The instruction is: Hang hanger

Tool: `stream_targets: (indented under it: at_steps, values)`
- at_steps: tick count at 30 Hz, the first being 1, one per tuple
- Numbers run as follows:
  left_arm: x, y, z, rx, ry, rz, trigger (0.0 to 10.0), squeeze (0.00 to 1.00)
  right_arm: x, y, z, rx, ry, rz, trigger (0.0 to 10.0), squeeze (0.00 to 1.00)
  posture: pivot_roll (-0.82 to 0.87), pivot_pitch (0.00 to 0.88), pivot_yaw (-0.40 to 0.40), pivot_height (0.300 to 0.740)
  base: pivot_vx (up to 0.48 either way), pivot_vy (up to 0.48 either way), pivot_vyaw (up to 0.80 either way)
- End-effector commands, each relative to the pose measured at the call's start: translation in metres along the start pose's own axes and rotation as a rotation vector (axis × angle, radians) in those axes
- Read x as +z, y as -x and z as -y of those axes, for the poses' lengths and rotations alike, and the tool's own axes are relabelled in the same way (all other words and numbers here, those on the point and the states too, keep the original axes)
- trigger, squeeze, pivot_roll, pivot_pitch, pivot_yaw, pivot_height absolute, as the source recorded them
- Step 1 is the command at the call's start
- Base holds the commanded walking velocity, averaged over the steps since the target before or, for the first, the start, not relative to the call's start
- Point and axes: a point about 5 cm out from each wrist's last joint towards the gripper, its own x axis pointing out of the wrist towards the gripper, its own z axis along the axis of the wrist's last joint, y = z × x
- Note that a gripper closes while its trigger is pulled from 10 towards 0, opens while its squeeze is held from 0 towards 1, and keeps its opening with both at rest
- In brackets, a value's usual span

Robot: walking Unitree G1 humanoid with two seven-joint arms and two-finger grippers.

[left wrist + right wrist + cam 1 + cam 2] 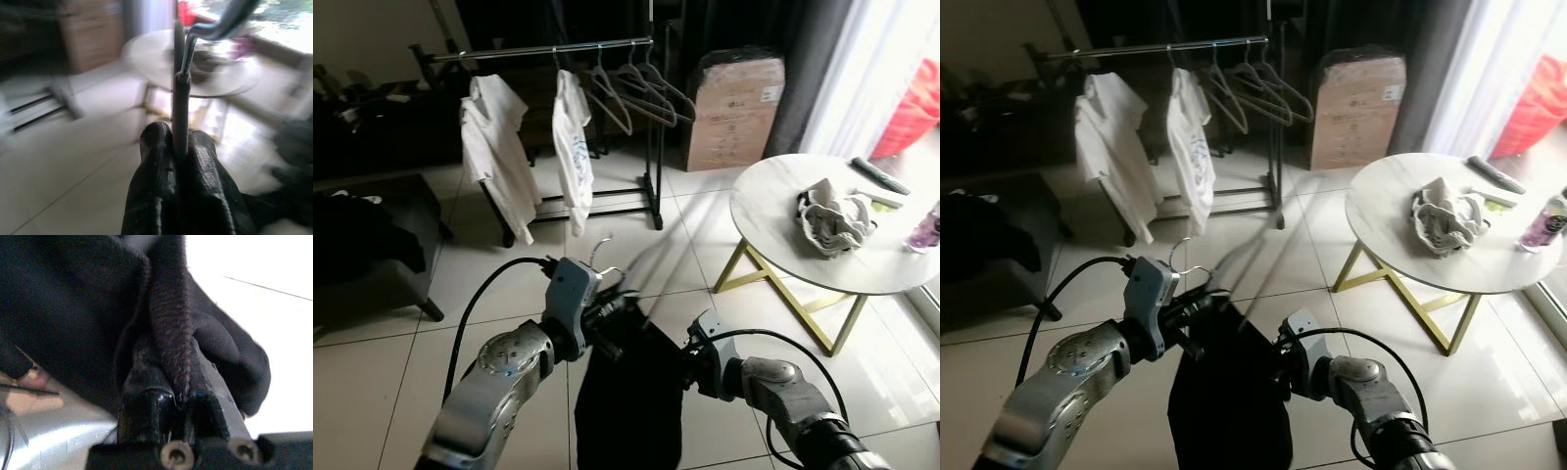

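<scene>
Left pincer (180, 147) clamped on hanger (182, 93); right pincer (182, 404) pinching black garment (631, 392).

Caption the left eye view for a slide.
Left gripper and right gripper work a hanger into a black garment.

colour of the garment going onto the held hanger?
Black garment, seen best in the left eye view; hanger has a silver metal hook.

Your left arm (499, 382) is bent and raised in front, left gripper (180, 147) clamped tight on the hanger (182, 98) neck. Your right arm (783, 397) reaches in low from the right, right gripper (178, 399) pinching a seam of the black garment (631, 401).
</scene>
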Motion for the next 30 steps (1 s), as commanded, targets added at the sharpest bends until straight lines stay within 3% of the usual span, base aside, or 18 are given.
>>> stream_targets:
  at_steps: [1,2,6,10,12,13,15,19,26,29,30]
  values:
    - [0.014,-0.005,-0.021,0.226,-0.006,0.079,10.0,0.0,0.001,-0.002,-0.009,0.076,0.06,-0.012,0.0,0.0,0.05,0.15,0.042,0.74,0.0,0.0,0.0]
    - [0.017,-0.007,-0.027,0.306,0.012,0.101,10.0,0.0,0.001,-0.002,-0.012,0.099,0.072,-0.014,0.0,0.0,0.05,0.151,0.042,0.74,0.0,0.0,0.0]
    - [0.023,-0.01,-0.036,0.39,-0.037,0.127,10.0,0.0,0.001,-0.003,-0.015,0.141,0.094,-0.02,0.0,0.0,0.05,0.152,0.041,0.74,0.0,0.0,0.0]
    - [0.032,-0.01,-0.054,0.609,-0.034,0.188,10.0,0.0,-0.001,-0.001,-0.023,0.203,0.117,-0.035,0.0,0.0,0.05,0.151,0.04,0.74,0.0,0.0,0.0]
    - [0.03,-0.008,-0.06,0.716,0.037,0.19,10.0,0.0,-0.002,0.0,-0.025,0.216,0.123,-0.043,0.0,0.0,0.04,0.15,0.04,0.74,0.0,0.0,0.0]
    - [0.03,-0.008,-0.06,0.716,0.037,0.19,10.0,0.0,-0.002,0.0,-0.025,0.216,0.123,-0.043,0.0,0.0,0.04,0.15,0.04,0.74,0.0,0.0,0.0]
    - [0.023,-0.002,-0.066,0.832,0.174,0.203,10.0,0.0,-0.006,0.003,-0.028,0.251,0.14,-0.064,0.0,0.0,0.04,0.149,0.04,0.74,0.0,0.0,0.0]
    - [0.02,0.0,-0.065,0.877,0.305,0.254,10.0,0.0,-0.011,0.006,-0.03,0.272,0.156,-0.101,0.0,0.0,0.04,0.147,0.036,0.74,0.0,0.0,0.0]
    - [0.022,0.004,-0.068,0.97,0.306,0.279,10.0,0.0,-0.021,0.008,-0.031,0.287,0.172,-0.162,0.0,0.0,0.05,0.143,0.034,0.74,0.0,0.0,0.0]
    - [0.022,-0.001,-0.067,0.933,0.266,0.25,10.0,0.0,-0.023,0.009,-0.031,0.285,0.178,-0.172,0.0,0.0,0.05,0.144,0.033,0.74,0.0,0.0,0.0]
    - [0.022,-0.015,-0.055,0.738,0.102,0.185,10.0,0.0,-0.023,0.01,-0.03,0.276,0.186,-0.178,0.0,0.0,0.04,0.144,0.032,0.74,0.0,0.0,0.0]
